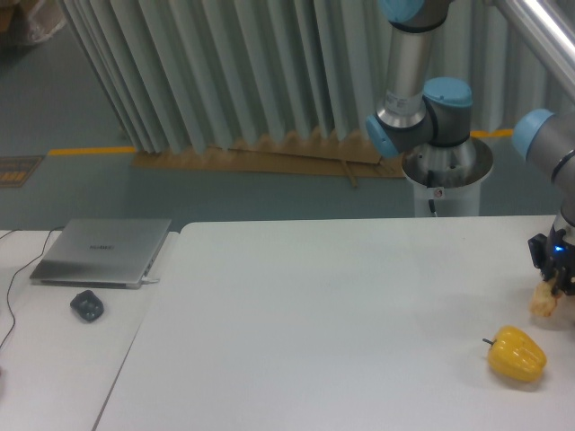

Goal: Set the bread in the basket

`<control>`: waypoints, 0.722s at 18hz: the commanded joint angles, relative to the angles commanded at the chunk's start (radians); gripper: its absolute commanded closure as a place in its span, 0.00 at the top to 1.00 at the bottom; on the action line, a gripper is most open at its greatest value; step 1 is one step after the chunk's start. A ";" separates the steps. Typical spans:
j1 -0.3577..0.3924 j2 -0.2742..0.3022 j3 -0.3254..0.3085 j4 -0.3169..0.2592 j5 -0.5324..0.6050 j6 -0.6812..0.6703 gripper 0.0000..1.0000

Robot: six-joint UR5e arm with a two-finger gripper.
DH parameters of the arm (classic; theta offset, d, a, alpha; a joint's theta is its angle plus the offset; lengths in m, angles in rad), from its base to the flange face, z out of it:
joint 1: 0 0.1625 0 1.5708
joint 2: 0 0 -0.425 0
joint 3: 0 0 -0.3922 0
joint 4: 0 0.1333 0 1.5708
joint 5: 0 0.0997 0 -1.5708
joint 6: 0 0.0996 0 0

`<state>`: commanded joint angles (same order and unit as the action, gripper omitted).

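Bread (pixel 543 302): a small pale tan lump, slightly oblong, with darker brownish patches on its surface. It sits at the far right edge of the view, partly covered from above by the end effector. It looks smaller than the pepper nearby. Whether it touches the bench (pixel 341 314) or hangs just above it cannot be told from this angle.

End effector (pixel 553 280): black, with a small blue light lit on its body. It points down at the right edge of the bench, its fingers clamped on the upper part of the bread, with only a narrow spread between them. The fingertips themselves are hard to make out against the bread.

Yellow pepper (pixel 516 354): glossy, with a dark stem pointing left; it lies on the bench in front of the bread and a little to the left, near it but apart.

At the left, a closed grey laptop (pixel 103 251) lies flat, with a dark mouse (pixel 87 306) just in front of it. No basket is in view.
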<state>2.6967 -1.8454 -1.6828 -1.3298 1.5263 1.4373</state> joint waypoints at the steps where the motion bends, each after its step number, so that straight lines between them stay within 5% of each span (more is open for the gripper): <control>1: 0.000 0.008 0.000 -0.008 0.000 0.000 0.24; 13: 0.055 0.035 0.067 -0.097 0.000 0.179 0.24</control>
<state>2.7520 -1.8101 -1.6153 -1.4266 1.5263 1.6166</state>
